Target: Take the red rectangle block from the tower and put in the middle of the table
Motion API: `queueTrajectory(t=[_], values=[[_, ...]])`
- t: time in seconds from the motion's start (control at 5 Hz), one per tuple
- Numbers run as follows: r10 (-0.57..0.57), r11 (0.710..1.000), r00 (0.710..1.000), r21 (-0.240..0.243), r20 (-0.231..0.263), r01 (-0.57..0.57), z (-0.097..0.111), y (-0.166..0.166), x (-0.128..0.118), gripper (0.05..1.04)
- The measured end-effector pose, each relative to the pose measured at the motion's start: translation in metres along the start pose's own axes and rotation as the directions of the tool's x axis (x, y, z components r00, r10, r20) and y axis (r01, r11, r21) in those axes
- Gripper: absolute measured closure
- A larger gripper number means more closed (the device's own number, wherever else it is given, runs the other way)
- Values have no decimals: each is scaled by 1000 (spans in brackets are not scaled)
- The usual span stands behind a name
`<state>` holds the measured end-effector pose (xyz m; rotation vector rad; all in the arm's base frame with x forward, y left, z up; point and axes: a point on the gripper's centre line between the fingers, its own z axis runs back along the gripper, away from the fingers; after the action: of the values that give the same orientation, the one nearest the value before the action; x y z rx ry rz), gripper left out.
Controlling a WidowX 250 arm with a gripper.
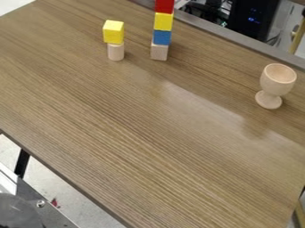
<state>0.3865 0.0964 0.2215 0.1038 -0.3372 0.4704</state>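
Observation:
At the top edge of the camera view, a red block (164,6) tops a tower, its upper part cut off by the frame. Under it are stacked a yellow block (163,21), a blue block (162,37) and a plain wooden block (159,51) that rests on the table. The brown wood-grain table (143,133) spreads across most of the view.
Left of the tower, a yellow cube (113,32) sits on a small wooden cylinder (116,51). A wooden goblet (276,85) stands upright near the right side. The table's back edge runs slanting behind the tower, and its front edge slants across the lower left.

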Motion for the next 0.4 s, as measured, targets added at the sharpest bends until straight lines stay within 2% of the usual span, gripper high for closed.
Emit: queueTrajectory(t=[0.2, 0.4], values=[[-5, 1000, 999, 7, -41, 6, -15, -1, -4, 85], [-63, 998, 998, -29, -2, 63, -24, -6, 4, 85]])
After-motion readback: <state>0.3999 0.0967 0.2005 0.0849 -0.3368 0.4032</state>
